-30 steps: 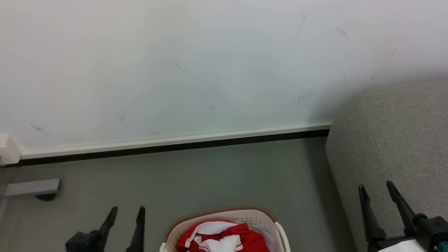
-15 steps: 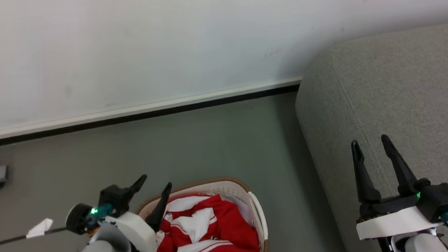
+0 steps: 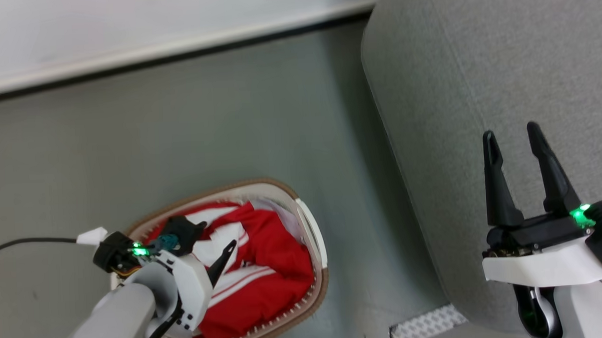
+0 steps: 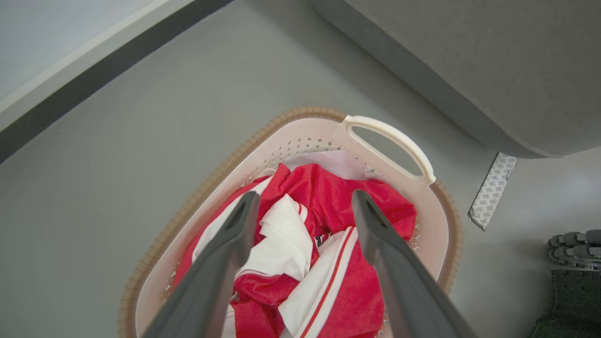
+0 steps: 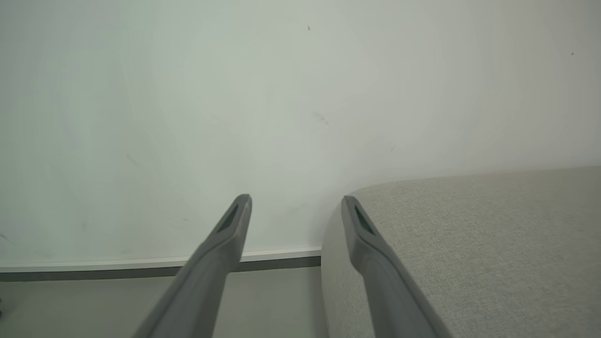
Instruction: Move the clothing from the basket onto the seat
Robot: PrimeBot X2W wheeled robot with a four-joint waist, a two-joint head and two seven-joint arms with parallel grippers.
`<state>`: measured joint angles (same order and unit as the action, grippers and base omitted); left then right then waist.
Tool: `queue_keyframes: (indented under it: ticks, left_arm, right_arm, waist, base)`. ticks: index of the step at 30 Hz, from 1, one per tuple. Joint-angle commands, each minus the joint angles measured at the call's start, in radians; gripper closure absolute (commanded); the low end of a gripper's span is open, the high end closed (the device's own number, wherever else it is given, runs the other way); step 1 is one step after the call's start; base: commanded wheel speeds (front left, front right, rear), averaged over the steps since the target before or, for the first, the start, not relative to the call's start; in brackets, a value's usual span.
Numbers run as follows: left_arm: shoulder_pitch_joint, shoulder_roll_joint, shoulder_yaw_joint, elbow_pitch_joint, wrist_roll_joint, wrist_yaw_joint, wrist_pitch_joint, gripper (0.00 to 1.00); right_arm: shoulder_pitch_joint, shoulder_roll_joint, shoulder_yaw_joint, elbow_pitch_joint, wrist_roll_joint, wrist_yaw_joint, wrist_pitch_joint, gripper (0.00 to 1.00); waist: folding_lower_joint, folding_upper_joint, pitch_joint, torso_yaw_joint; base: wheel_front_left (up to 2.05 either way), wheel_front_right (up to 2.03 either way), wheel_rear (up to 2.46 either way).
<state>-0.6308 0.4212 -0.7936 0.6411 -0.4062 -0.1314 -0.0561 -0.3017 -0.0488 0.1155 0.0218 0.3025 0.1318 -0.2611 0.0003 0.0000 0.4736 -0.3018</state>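
Observation:
The red jersey clothing (image 3: 271, 262) with white trim lies crumpled in the cream basket (image 3: 261, 183), which stands on the floor. In the left wrist view the clothing (image 4: 328, 192) fills the basket (image 4: 300, 112) beneath my fingers. My left gripper (image 3: 208, 241) hangs over the basket's left part, pointing down at the fabric; it is open (image 4: 304, 197) and holds nothing. The grey sofa seat (image 3: 477, 58) rises to the basket's right. My right gripper (image 3: 510, 131) hovers open over the seat's edge (image 5: 469, 244), its fingers apart (image 5: 295, 202).
A plain white cloth (image 4: 335, 162) peeks out under the jersey at the basket's far side. A grey textured strip (image 3: 424, 322) lies on the floor by the sofa's base. A black cable (image 3: 28, 242) trails left. The wall and its baseboard (image 3: 176, 43) run along the back.
The head camera has tilted down and turned. My left arm has swung right and in over the basket, fingers now pointing down at the jersey. The right gripper stays open beside the sofa.

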Motion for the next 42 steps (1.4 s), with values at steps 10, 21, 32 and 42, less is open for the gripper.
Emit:
queue_keyframes:
  ticks: [10, 21, 32, 42]
  left_arm:
    - [-0.098, 0.032, -0.102, 0.109, -0.047, 0.001, -0.036, 0.00]
    - [-0.228, 0.027, -0.165, 0.224, -0.063, 0.001, -0.030, 0.00]
    - [-0.331, 0.014, -0.185, 0.329, -0.041, 0.001, -0.021, 0.00]
    - [-0.370, 0.001, -0.234, 0.376, -0.005, 0.001, -0.049, 1.00]
  right_arm:
    - [-0.070, 0.000, 0.031, -0.114, 0.019, -0.002, -0.003, 0.00]
    - [-0.081, 0.000, 0.021, -0.218, 0.045, -0.002, -0.003, 0.00]
    - [-0.077, 0.000, 0.030, -0.258, 0.065, -0.002, -0.003, 0.00]
    - [-0.076, 0.000, 0.009, -0.273, 0.085, -0.002, -0.003, 0.00]
  waist:
    - [-0.0003, 0.0000, 0.209, -0.057]
    - [-0.0003, 0.0000, 0.319, -0.071]
    - [-0.0003, 0.0000, 0.393, -0.083]
    - [-0.0003, 0.0000, 0.421, -0.083]
  base:
    - [0.00, 0.00, 0.00]
    - [0.00, 0.00, 0.00]
    - [0.00, 0.00, 0.00]
    - [0.00, 0.00, 0.00]
